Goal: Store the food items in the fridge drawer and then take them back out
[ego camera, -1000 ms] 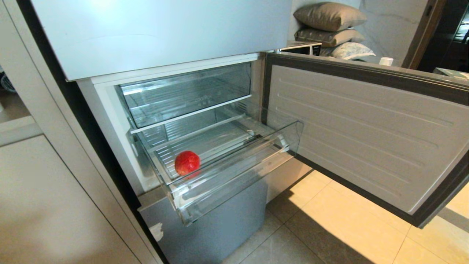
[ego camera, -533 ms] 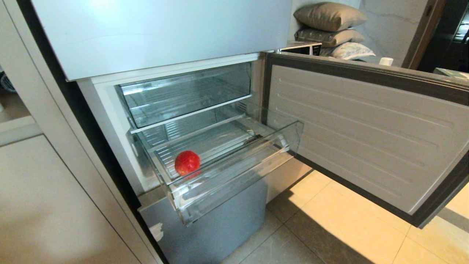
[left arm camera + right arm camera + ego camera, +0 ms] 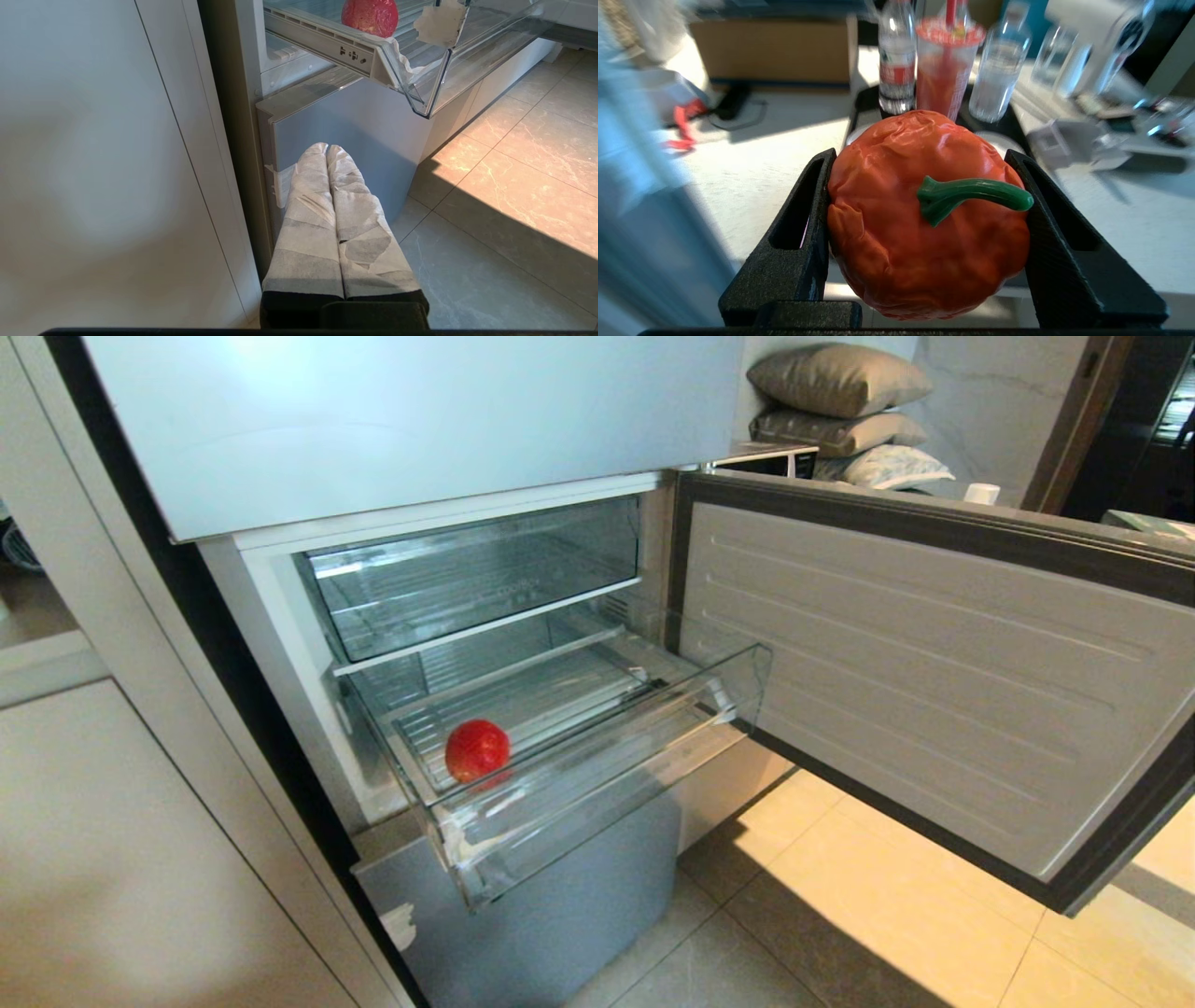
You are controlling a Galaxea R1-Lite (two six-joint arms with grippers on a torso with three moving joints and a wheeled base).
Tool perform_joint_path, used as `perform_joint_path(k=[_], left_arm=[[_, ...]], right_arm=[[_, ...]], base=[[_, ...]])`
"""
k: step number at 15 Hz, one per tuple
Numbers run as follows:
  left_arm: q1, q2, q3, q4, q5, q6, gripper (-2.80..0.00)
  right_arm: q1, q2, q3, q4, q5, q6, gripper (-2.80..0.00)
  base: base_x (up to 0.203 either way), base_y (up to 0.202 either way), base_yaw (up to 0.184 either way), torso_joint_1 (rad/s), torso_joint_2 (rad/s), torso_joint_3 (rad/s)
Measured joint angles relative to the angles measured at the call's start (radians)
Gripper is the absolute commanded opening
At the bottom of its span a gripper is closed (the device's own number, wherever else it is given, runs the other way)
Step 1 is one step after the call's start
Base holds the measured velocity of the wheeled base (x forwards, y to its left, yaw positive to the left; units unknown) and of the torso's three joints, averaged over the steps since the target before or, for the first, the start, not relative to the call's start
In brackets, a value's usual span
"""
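the head view shows no change over the last second; the fridge drawer [image 3: 597,747] stands pulled out as before, and the pinkish-red round fruit [image 3: 477,750] sits in the same spot on its ribbed bottom, near the left end and just behind the curved front lip; so one item is stored and, i judge, the second is on its way; the right gripper [image 3: 924,219] is outside the head view, but its own camera shows it clamped on the red pepper-like piece [image 3: 924,233], black fingers [image 3: 798,233] pressed against both flanks, green stem lying across toward one finger; behind it is a desk [image 3: 752,154] with bottles [image 3: 896,60] and a red cup [image 3: 945,60], so it seems well apart from the fridge; the left gripper [image 3: 327,149] hangs low by the grey lower panel [image 3: 345,135] under the drawer, its wrapped fingers pressed together and empty; for room, the drawer's right half is bare and open from above; the open fridge door [image 3: 934,672] walls off the right side, and the shelf [image 3: 485,616] above the drawer's back part limits height there, so a drop near the front lip looks easiest.
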Motion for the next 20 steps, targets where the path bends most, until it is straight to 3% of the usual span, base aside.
perform_joint_path(k=[2, 3, 7, 9, 13, 20], left_arm=[[0.0, 0.0, 0.0, 0.0, 0.0, 0.0, -2.8], [0.0, 0.0, 0.0, 0.0, 0.0, 0.0, -2.8], [0.0, 0.0, 0.0, 0.0, 0.0, 0.0, -2.8], [0.0, 0.0, 0.0, 0.0, 0.0, 0.0, -2.8], [0.0, 0.0, 0.0, 0.0, 0.0, 0.0, -2.8], [0.0, 0.0, 0.0, 0.0, 0.0, 0.0, -2.8]], right_arm=[[0.061, -0.119, 0.052, 0.013, -0.006, 0.005, -2.8], [0.145, -0.169, 0.07, 0.031, -0.019, 0.009, -2.8], [0.695, -0.411, 0.164, 0.215, -0.082, 0.007, -2.8], [0.862, -0.542, 0.259, 0.349, -0.116, -0.014, -2.8], [0.958, -0.662, 0.362, 0.626, -0.191, -0.027, -2.8], [0.998, -0.704, 0.372, 0.626, -0.219, -0.025, -2.8]], base=[[0.0, 0.0, 0.0, 0.0, 0.0, 0.0], [0.0, 0.0, 0.0, 0.0, 0.0, 0.0], [0.0, 0.0, 0.0, 0.0, 0.0, 0.0], [0.0, 0.0, 0.0, 0.0, 0.0, 0.0], [0.0, 0.0, 0.0, 0.0, 0.0, 0.0], [0.0, 0.0, 0.0, 0.0, 0.0, 0.0]])
